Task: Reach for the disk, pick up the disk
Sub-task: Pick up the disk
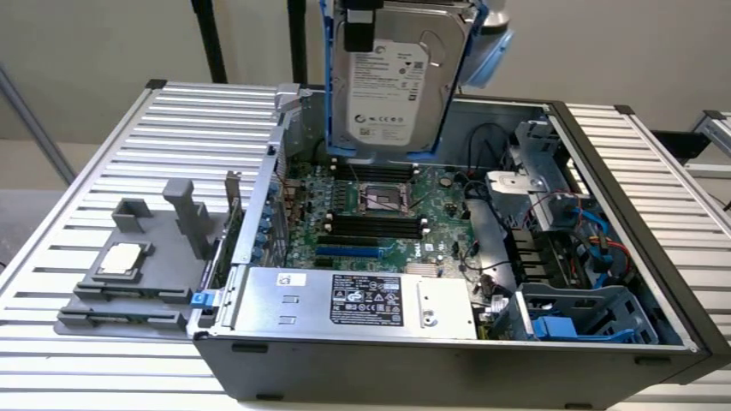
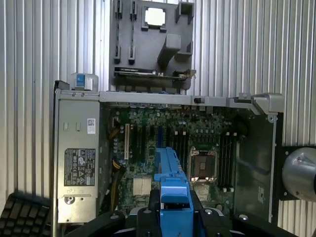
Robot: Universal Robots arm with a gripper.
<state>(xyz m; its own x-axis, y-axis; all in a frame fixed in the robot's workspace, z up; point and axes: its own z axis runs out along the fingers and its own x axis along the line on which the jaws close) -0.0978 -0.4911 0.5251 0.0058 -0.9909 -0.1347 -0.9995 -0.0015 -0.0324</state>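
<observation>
Tool clamped on the disk's blue carrier edge, apparently from both sides though the fingers sit half out of view, with the disk hanging upright, label outward, raised above the open computer case on the slatted tabletop.

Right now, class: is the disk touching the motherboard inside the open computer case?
Apart. In the exterior view the disk hangs upright in the claw, its lower edge clear above the motherboard.
</observation>
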